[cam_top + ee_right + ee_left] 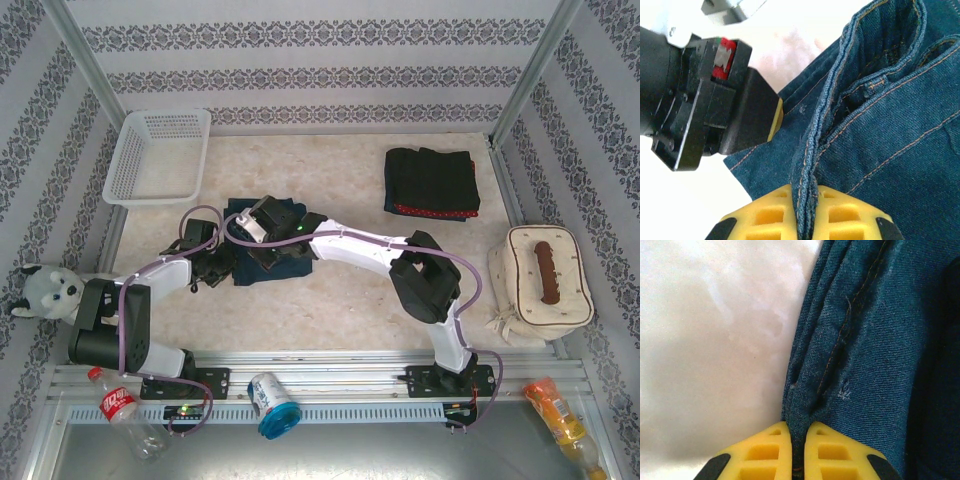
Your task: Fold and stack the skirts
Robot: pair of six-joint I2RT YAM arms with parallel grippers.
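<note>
While the worktop [340, 300] is carrying a stack [432, 180] well right of the basket [122, 150], the denim skirt [870, 365] is lying just nearer-right of that basket, mid-fold. Left end effector [797, 450] and right end effector [807, 215] are each pinching a denim edge. Next, probably, the right one is needing to let go of its edge. Arms [350, 245] are hiding its outline overhead.
</note>
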